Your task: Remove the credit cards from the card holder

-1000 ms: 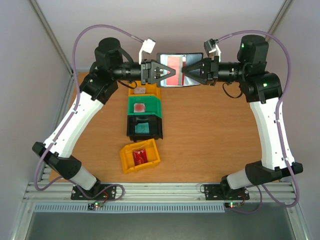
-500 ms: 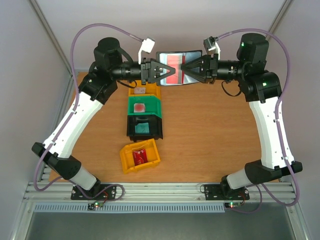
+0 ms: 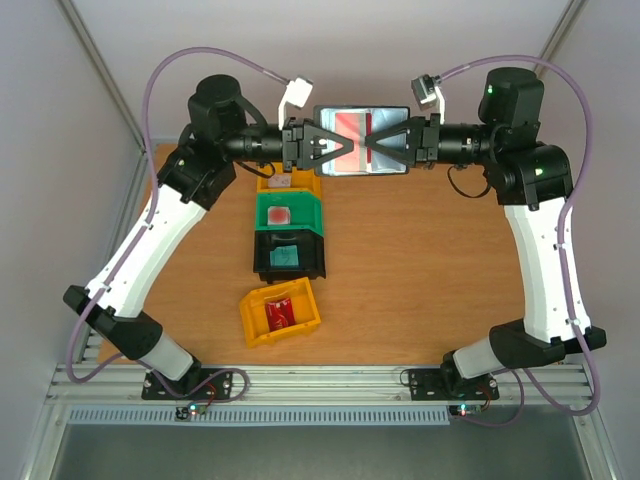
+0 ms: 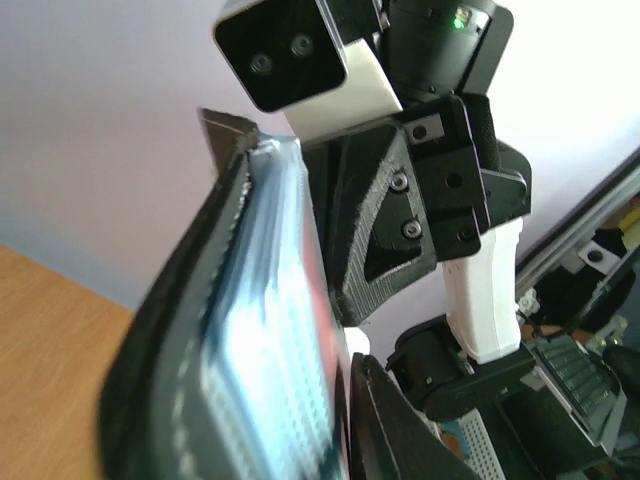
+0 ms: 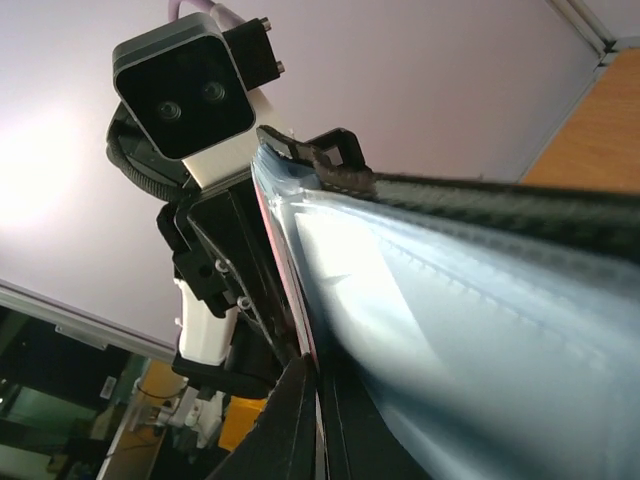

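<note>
pos: card holder point(image 3: 385, 120) spread open, held up btwn both arms over far bench point(image 3: 420, 260) edge, pockets facing up | L jaws: clenched on holder's L flap, prob. bracing vs pull | R jaws: pinched shut on red card point(image 3: 350, 122) in pocket, prob. for slide-out | bins point(image 3: 290, 197) near, below L arm, for drop-off

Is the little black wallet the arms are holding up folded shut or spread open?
Spread open: from above, the card holder shows both shiny inner pocket pages, with a red card tucked inside.
</note>
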Controlling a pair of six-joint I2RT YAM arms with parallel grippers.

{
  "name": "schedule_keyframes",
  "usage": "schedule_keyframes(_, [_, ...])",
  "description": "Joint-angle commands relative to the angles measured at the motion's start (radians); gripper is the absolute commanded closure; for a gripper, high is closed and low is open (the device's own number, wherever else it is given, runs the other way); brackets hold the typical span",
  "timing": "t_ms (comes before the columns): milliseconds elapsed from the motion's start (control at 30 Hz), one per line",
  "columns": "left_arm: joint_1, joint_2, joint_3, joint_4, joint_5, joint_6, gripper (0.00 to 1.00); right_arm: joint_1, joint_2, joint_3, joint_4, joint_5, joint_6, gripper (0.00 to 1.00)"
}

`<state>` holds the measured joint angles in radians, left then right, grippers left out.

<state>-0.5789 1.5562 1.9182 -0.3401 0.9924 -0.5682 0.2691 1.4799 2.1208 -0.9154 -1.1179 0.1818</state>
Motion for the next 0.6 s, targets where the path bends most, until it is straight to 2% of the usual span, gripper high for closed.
schedule_keyframes(0, [-0.045,0.001,0.002,0.028,0.113,-0.015,0.79,-0.003,-0.022,-0.014,0.008,-0.011,-0.029,0.99])
schedule_keyframes(167, [-0.045,-0.012,-0.002,0.027,0.118,-0.035,0.88,-0.034,-0.006,0.029,-0.005,-0.041,-0.028,0.99])
schedule_keyframes(300, [-0.044,-0.040,-0.018,0.015,0.115,-0.041,0.77,-0.080,-0.006,0.057,-0.063,-0.069,-0.055,0.99])
schedule_keyframes(433, [-0.044,-0.061,-0.037,-0.011,0.116,-0.030,0.75,-0.085,0.005,0.082,-0.093,-0.083,-0.059,0.99])
schedule_keyframes(500, [-0.045,-0.065,-0.039,-0.015,0.113,-0.031,0.78,-0.085,0.013,0.096,-0.109,-0.100,-0.060,0.99])
schedule_keyframes(567, [-0.045,-0.066,-0.038,-0.013,0.104,-0.040,0.85,-0.085,0.021,0.112,-0.126,-0.109,-0.066,0.99])
